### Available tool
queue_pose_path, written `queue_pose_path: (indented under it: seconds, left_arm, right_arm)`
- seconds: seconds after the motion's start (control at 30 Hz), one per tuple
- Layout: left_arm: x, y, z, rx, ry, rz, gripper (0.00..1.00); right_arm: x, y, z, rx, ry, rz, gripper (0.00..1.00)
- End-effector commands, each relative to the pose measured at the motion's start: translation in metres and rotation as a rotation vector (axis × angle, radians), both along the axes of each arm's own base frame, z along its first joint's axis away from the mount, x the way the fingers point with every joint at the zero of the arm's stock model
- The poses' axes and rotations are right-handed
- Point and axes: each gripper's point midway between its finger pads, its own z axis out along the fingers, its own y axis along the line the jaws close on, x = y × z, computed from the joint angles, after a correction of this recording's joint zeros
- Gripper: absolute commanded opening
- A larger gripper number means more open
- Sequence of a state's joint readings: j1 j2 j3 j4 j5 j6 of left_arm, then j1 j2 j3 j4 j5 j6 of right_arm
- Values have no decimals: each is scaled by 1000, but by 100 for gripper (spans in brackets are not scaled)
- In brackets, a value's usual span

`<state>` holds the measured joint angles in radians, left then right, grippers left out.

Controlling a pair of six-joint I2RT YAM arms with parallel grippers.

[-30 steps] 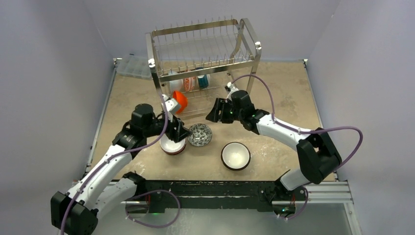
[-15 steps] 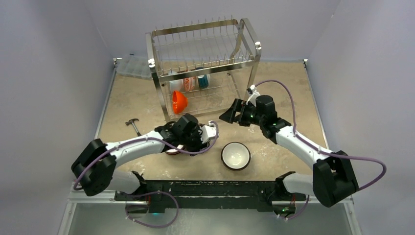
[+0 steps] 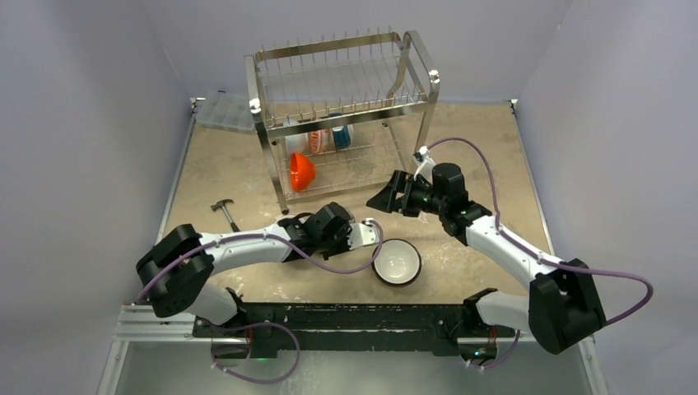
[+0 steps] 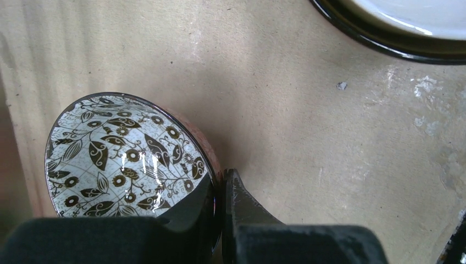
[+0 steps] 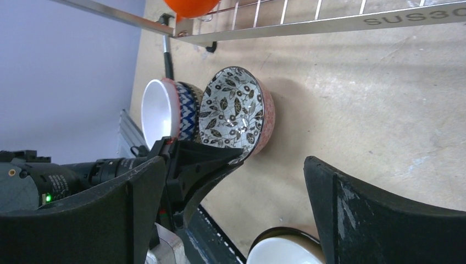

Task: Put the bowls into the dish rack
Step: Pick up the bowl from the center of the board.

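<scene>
The dish rack (image 3: 342,107) stands at the back, with an orange-red bowl (image 3: 302,170) on edge in its lower tier. My left gripper (image 4: 224,179) is shut on the rim of a leaf-patterned bowl (image 4: 126,154), which is tipped up on the table (image 4: 308,126). The right wrist view shows that same leaf-patterned bowl (image 5: 233,113) leaning against a blue-and-red bowl (image 5: 165,110). A white-inside dark bowl (image 3: 397,262) sits just right of my left gripper (image 3: 368,233). My right gripper (image 3: 387,196) hovers open above the table, in front of the rack's right part, with nothing between its fingers (image 5: 373,214).
A small hammer (image 3: 222,210) lies at the left of the table. A clear plastic box (image 3: 222,111) sits at the back left corner. More crockery (image 3: 321,136) stands deep in the rack's lower tier. The rack's front rail (image 5: 329,22) runs just ahead of my right gripper.
My left gripper swung down to the leaf-patterned bowl and shut on its rim. My right gripper drew back to the right and opened wide.
</scene>
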<state>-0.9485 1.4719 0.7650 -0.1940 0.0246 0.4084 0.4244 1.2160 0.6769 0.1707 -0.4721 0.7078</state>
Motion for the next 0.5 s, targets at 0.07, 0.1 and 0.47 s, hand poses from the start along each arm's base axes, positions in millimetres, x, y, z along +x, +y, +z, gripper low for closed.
queue_pose_path:
  seconds: [0.07,0.1,0.47]
  left_arm:
    - [11,-18,83,-296,-180,29,0]
    - [9,-22,97,-361,-201,17,0]
    - [-20,-37,164,-671,-229,-96,0]
  right_arm:
    - [-8,12,22,101,-32,67,99]
    - [-10,14,23,117,-23,79,99]
    - [-40,71,43,247,4,226,99]
